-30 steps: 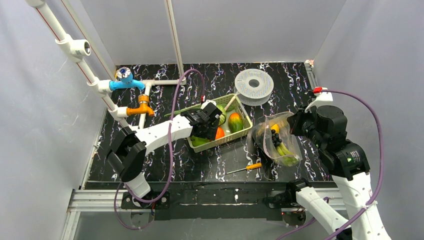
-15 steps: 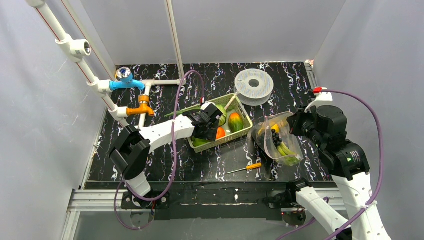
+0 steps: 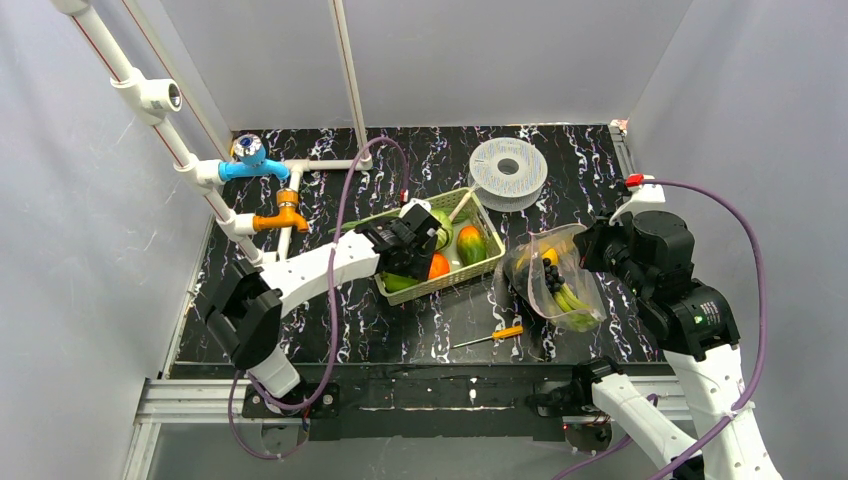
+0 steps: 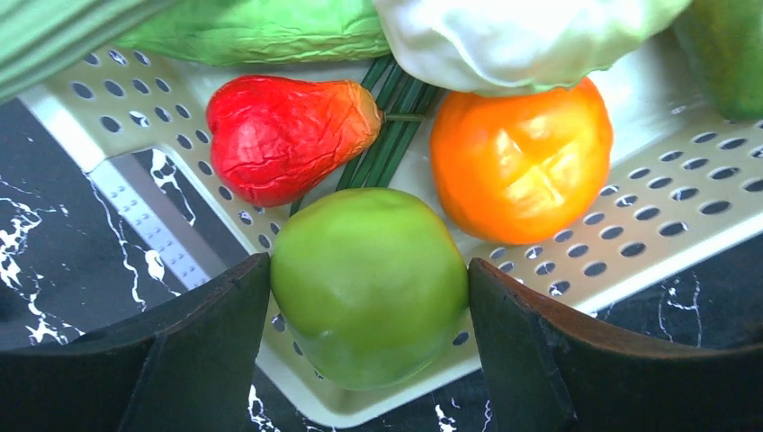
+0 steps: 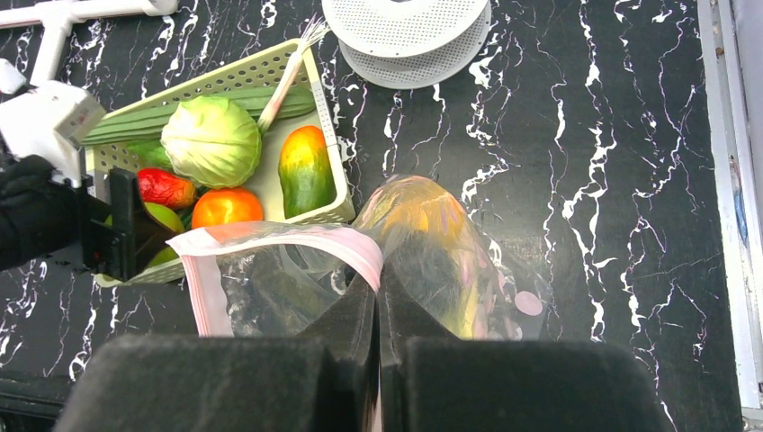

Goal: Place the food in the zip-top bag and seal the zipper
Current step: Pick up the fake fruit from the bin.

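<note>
Right now we have the left gripper [image 4: 367,274] reaching into the near-left corner of the basket [image 5: 328,135]. Its two dark fingers [image 4: 207,351] meet the left and right sides of the green apple [image 4: 369,288] with no gap showing, so we judge it grasped, and it is just being lifted off the basket floor. The apple is smooth, round and evenly green, and it fills the whole width between the fingers. Just beyond it lie the wrinkled red pepper [image 4: 279,135] and a round orange fruit [image 4: 522,162], with the cabbage [image 5: 211,139] farther back. To the right of the basket, the right gripper [image 5: 378,297] is clenched on the mouth edge of the zip-top bag [image 5: 450,261]. We take it that this holds the mouth up and facing left, toward the basket, so the apple's path across is short. The zipper [image 5: 297,236] curves open as a pale pink band, unsealed, and yellow and dark shapes show through the crinkly plastic.
</note>
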Motion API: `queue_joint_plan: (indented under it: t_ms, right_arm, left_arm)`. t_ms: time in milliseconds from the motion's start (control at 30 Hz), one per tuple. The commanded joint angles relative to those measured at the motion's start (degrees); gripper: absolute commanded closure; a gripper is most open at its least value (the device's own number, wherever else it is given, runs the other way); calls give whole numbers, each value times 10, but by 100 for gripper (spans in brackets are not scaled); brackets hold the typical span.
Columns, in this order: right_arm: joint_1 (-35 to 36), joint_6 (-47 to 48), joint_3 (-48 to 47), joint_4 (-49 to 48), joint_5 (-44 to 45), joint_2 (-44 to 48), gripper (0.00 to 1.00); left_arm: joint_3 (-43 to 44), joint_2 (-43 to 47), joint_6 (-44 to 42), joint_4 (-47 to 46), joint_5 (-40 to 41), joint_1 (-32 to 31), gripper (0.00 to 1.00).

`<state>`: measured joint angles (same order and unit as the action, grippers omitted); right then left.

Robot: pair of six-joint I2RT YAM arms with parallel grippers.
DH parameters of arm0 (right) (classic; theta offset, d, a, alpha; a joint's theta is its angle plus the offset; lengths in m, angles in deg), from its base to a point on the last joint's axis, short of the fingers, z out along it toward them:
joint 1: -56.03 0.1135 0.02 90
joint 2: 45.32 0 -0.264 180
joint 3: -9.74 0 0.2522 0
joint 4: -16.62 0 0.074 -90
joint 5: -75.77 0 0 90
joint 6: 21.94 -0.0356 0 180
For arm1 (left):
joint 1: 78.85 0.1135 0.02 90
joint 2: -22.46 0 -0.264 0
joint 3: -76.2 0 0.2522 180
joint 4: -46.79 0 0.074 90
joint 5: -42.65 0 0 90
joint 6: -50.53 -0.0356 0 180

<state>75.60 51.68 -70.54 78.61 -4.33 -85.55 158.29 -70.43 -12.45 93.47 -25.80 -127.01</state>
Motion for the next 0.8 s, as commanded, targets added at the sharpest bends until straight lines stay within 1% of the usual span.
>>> queue_joint_plan:
  t_ms: [0, 233, 300, 400, 533, 600, 667, 767]
  right_arm:
    - [-1, -4, 2, -39, -4, 0, 99]
    - [-1, -9, 1, -41, -13, -6, 99]
    - [-1, -10, 1, -43, -18, -6, 99]
    - [-1, -12, -1, -44, -25, -10, 99]
    - [-1, -14, -2, -46, -29, -13, 99]
    - [-1, -14, -3, -47, -31, -15, 99]
    - [-1, -15, -6, -48, -33, -19, 99]
    - [-1, -15, -5, -52, -39, -20, 99]
  left_arm:
    - [22, 66, -17, 12, 14, -1, 70]
    - [20, 121, -29, -23, -6, -1, 77]
    - [19, 141, -33, -39, -26, -1, 78]
    - [12, 179, -46, -76, -81, -1, 81]
    - [-13, 242, -69, -169, -203, -1, 84]
    - [-31, 270, -68, -241, -290, -1, 85]
    - [-42, 283, -45, -319, -390, -1, 86]
    - [-34, 264, 13, -423, -517, -2, 87]
